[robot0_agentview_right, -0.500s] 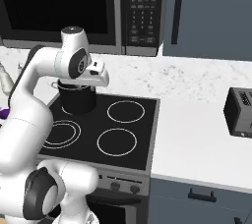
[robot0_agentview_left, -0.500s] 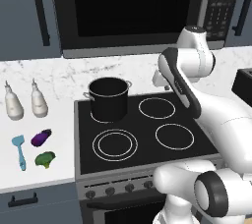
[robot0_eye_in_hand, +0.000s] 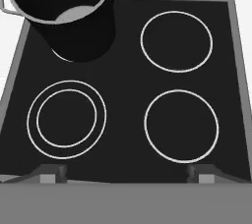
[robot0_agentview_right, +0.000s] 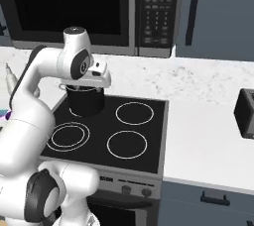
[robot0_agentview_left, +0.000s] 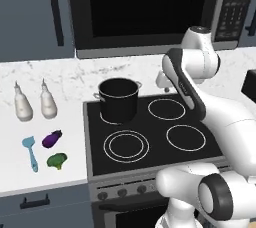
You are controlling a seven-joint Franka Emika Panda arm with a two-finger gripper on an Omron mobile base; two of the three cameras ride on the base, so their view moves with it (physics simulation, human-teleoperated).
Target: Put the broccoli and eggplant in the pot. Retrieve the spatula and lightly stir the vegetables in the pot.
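Black pot (robot0_agentview_left: 118, 100) upper left on stove (robot0_agentview_left: 150, 132). Eggplant (robot0_agentview_left: 51, 139), broccoli (robot0_agentview_left: 56, 160), spatula (robot0_agentview_left: 30, 152) lower left on surface (robot0_agentview_left: 45, 172). Fingers (robot0_eye_in_hand: 53, 173) spread wide, holding nothing.

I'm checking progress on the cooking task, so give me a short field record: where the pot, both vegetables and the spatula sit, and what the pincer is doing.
pot: tall black cylindrical pot on the stove's back-left burner, nothing seen inside
eggplant: small glossy purple eggplant on the white counter left of the stove
broccoli: small green broccoli floret just in front of the eggplant
spatula: light-blue spatula lying left of both vegetables
pincer: pincer open, empty, above the black cooktop
progress: nothing moved into the pot yet
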